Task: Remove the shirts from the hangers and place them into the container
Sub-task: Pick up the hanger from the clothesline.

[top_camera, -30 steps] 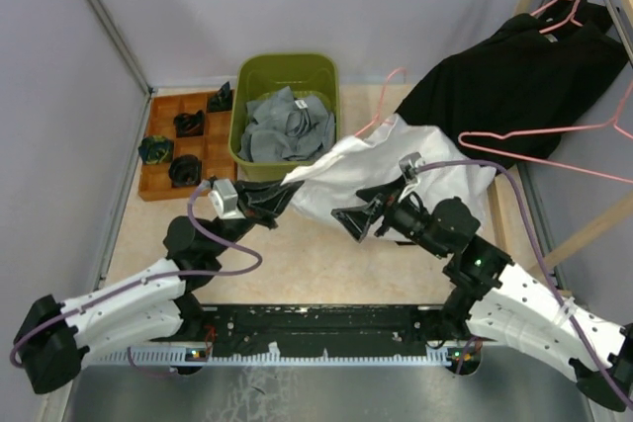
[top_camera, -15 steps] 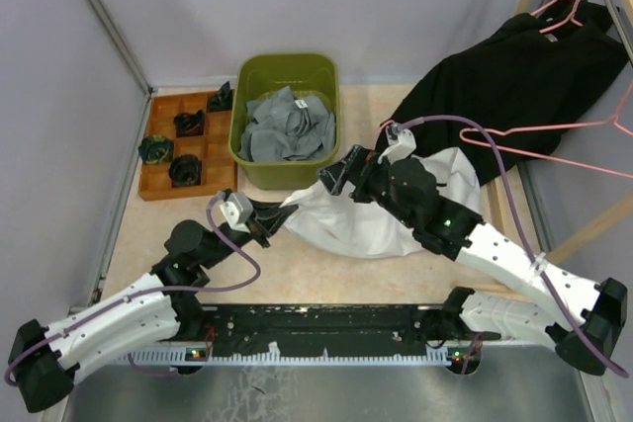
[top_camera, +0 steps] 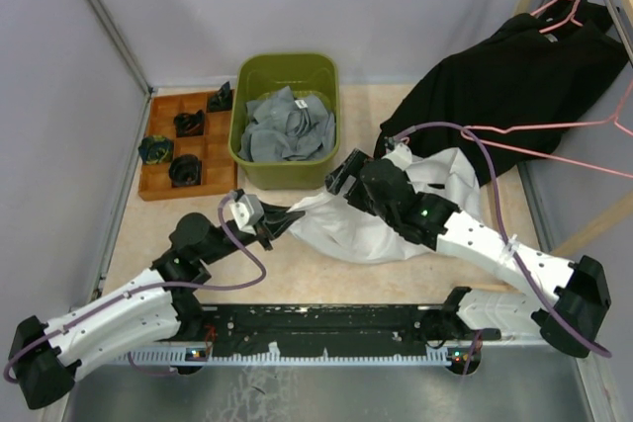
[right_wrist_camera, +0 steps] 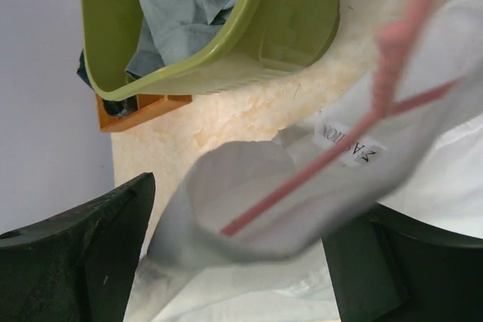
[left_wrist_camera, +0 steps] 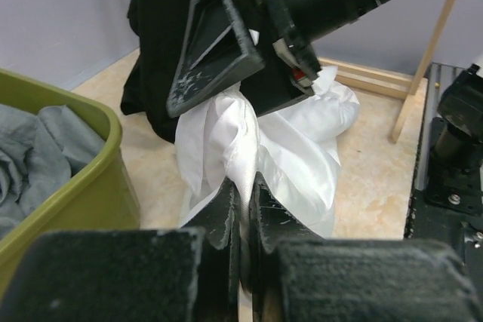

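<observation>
The white shirt (top_camera: pixel 440 177) lies crumpled on the table right of the container (top_camera: pixel 255 167), the olive-green tub. My left gripper (top_camera: pixel 284 221) is shut on a fold of the shirt's edge (left_wrist_camera: pixel 243 186). My right gripper (top_camera: pixel 341 181) hovers open over the collar (right_wrist_camera: pixel 249 186), one finger on each side. A pink hanger wire (right_wrist_camera: pixel 332 157) runs through that collar. A grey shirt (top_camera: pixel 289 127) fills the tub. Black shirts (top_camera: pixel 514 76) hang at the back right on pink hangers (top_camera: pixel 554 126).
A brown wooden compartment tray (top_camera: pixel 162 188) with small dark items sits left of the tub. Light wooden rack poles (top_camera: pixel 593 229) stand along the right side. Grey walls close in the left and back.
My right arm has swung left and away from me, from beside the shirt to over its collar near the tub. The white shirt has sunk flatter. My left gripper drew slightly nearer, still gripping.
</observation>
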`<state>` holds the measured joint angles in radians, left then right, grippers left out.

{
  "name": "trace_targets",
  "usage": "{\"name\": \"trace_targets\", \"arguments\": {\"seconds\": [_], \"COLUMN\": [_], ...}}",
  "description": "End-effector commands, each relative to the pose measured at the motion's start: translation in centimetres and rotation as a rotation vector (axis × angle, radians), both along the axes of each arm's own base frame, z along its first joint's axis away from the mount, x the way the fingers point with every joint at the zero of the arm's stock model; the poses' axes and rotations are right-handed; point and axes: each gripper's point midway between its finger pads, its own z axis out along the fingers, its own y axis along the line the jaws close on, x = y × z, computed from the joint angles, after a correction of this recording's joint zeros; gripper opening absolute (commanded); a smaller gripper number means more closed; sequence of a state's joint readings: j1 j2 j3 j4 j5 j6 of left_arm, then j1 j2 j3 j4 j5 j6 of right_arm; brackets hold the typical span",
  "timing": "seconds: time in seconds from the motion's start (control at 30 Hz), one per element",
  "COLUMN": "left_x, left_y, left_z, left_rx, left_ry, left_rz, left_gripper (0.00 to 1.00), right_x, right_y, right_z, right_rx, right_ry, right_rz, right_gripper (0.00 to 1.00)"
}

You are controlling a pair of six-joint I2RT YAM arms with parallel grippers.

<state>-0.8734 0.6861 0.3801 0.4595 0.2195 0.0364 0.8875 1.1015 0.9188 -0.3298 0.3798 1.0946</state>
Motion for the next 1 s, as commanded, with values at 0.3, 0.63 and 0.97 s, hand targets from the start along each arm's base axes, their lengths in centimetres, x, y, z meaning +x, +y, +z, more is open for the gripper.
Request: {"name": "trace_targets", "arguments": {"seconds": [0.3, 0.63, 0.97], "left_x": [-2.5, -4.5, 1.9], "left_y": [-1.2, 0.5, 6.5], "left_z": [2.0, 4.8, 3.9], "left_rx": [0.006, 0.019, 0.024], "left_ry": [0.02, 0.114, 0.29], "left_rz": [-0.151, -0.173, 0.354], "left_gripper": [0.33, 0.95, 1.0], "right_x": [-0.2, -3.3, -11.6], "right_y": [0.7, 1.4, 5.0], "right_z": [4.8, 5.5, 8.9], "right_rx": [0.086, 0.02, -0.01], "right_ry": [-0.154, -0.174, -0.453], "right_rz": [0.068, 0.292, 0.981], "right_gripper": [0.04, 0.0, 0.0]}}
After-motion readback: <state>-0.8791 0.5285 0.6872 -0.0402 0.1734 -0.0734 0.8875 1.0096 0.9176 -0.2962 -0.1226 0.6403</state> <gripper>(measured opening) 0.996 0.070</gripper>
